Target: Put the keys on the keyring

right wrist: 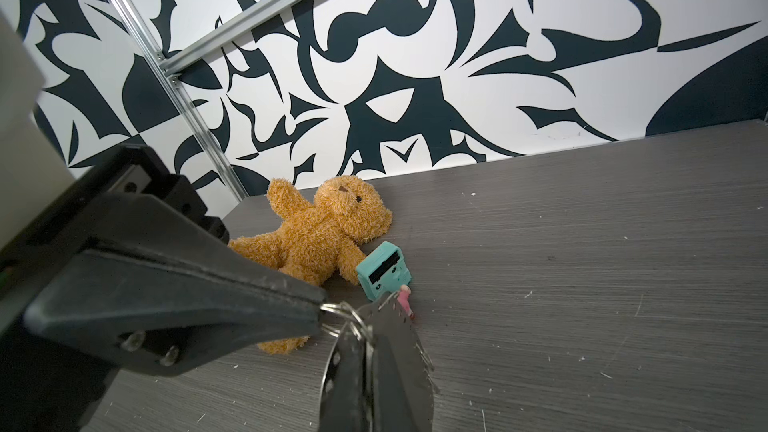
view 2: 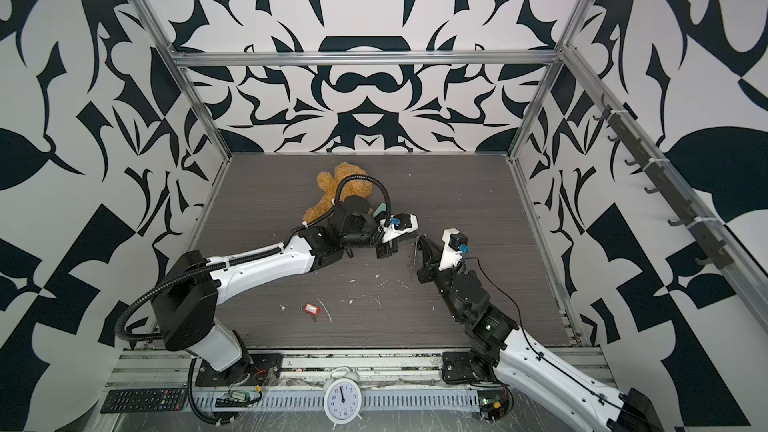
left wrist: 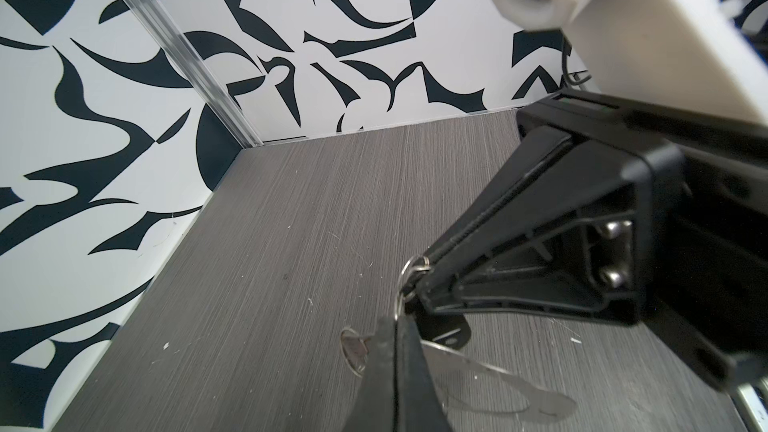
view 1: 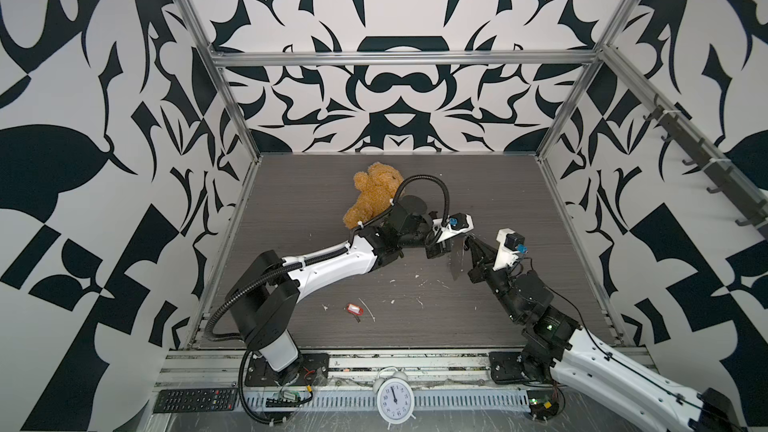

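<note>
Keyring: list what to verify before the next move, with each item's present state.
1. Grip of the left tool on the keyring: ok, shut on it.
2. Grip of the right tool on the keyring: ok, shut on it.
3. The red tag on the keyring: not ok; it lies on the table, apart from both tools.
4. The metal tag on the keyring: cannot tell; it sits just under the ring, its link hidden.
5. The strap clear of the teddy bear: ok, it hangs between the tools.

Teddy bear (view 1: 374, 195) on table (view 1: 498, 184), key tag (view 1: 353, 308) before it
</note>
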You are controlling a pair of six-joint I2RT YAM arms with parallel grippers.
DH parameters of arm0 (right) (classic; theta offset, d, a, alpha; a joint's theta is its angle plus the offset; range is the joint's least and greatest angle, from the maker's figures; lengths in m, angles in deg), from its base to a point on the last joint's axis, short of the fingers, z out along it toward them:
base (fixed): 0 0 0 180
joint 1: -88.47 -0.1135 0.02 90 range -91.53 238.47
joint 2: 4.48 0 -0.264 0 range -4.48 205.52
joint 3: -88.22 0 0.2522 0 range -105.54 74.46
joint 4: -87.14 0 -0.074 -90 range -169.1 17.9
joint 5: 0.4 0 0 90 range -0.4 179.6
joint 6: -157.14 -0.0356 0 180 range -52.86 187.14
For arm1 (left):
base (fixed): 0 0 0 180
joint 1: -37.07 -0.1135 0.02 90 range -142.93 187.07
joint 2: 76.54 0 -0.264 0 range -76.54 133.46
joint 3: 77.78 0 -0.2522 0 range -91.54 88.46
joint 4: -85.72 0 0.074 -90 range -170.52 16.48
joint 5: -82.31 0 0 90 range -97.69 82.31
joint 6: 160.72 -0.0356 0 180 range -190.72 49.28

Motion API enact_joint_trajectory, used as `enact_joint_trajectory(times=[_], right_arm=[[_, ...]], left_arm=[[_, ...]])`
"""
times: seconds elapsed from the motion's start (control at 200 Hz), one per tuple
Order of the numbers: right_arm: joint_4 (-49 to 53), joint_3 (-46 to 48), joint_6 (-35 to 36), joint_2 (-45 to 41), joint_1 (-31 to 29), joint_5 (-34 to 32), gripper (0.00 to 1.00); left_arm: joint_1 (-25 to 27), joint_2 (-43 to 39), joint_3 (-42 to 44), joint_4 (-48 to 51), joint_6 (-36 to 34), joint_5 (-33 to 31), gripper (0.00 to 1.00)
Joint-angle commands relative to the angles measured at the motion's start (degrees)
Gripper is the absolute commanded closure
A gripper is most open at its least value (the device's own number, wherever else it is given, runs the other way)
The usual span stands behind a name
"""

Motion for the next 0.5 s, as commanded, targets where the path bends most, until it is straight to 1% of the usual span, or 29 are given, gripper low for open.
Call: enact_joint_trajectory(times=[0.0,0.14,0.31,0.495], right_arm=[[-5.0,-0.6,1.1,-1.4,-0.6,3.1,1.00],[-2.8,-1.3,0.4,-1.6,-0.6,0.4,1.00],[-2.0,-1.7,0.3,-1.2,-0.6,-0.9,1.00],[-1.5,-1.6,0.3,-1.2,-0.6,-1.4,1.00]], left_arm=[[-0.3,0.5,-0.8,-0.4,-0.9,0.0,1.00],[-0.3,-0.5,0.7,-2.2,-1.0,0.1,1.00],[-0.3,-1.5,3.0,-5.7,-1.4,-0.2,1.00],[-0.3,-1.7,2.7,-5.2,-1.4,-0.8,1.00]])
